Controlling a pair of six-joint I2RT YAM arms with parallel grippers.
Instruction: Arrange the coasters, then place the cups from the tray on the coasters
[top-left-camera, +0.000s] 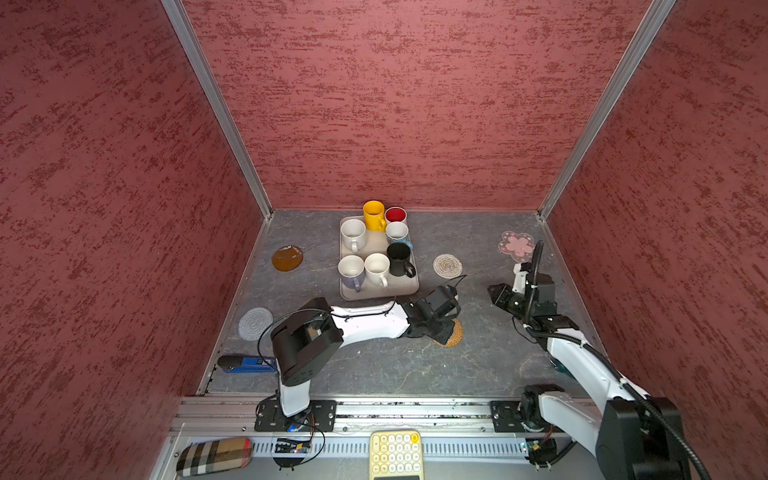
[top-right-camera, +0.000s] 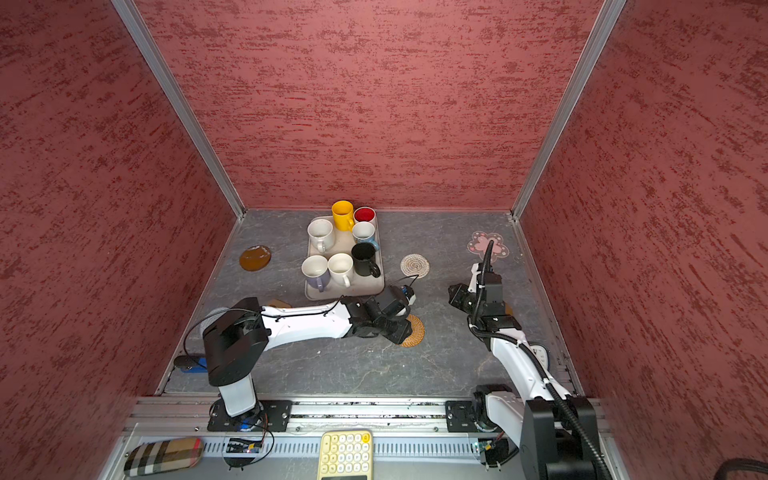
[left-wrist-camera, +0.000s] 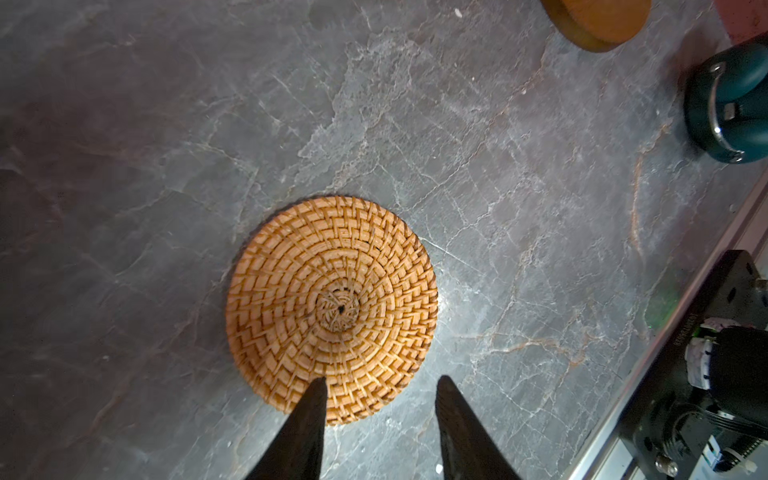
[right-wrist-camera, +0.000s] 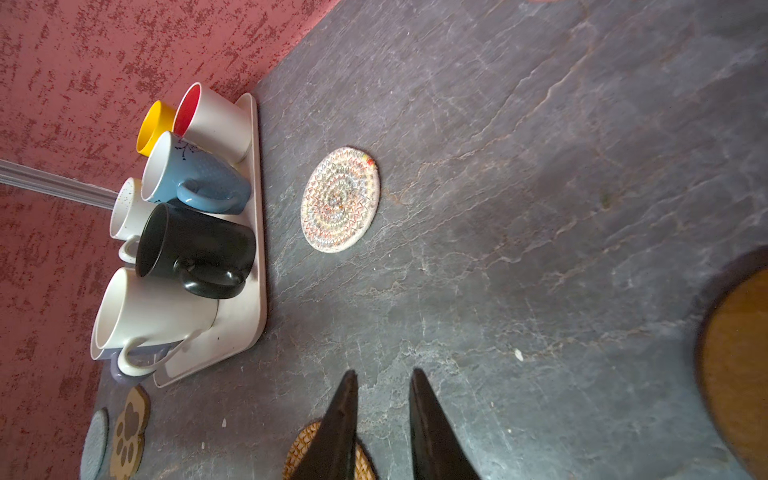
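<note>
Left tool (left-wrist-camera: 382, 380): jaws moderately apart, nothing gripped; one fingertip (left-wrist-camera: 318, 388) overlaps the rim of the rattan coaster (left-wrist-camera: 332, 307), the other is over bare desk (left-wrist-camera: 540, 208); contact not discernible.
Right tool (right-wrist-camera: 384, 372): narrow gap, empty, right of the tray (top-left-camera: 399, 287), well apart.
Placement: rattan coaster flat, tan spiral weave, near the tray's front right corner.
Cups (top-left-camera: 376, 268): seven, upright on the tray.
Obscured: left tool's fingers hidden in both top views; paw coaster (right-wrist-camera: 129, 432) cut off at the wrist view's edge.

Mottled red walls (top-left-camera: 415, 104) enclose a grey, veined stone-look tabletop (top-left-camera: 374, 365).
</note>
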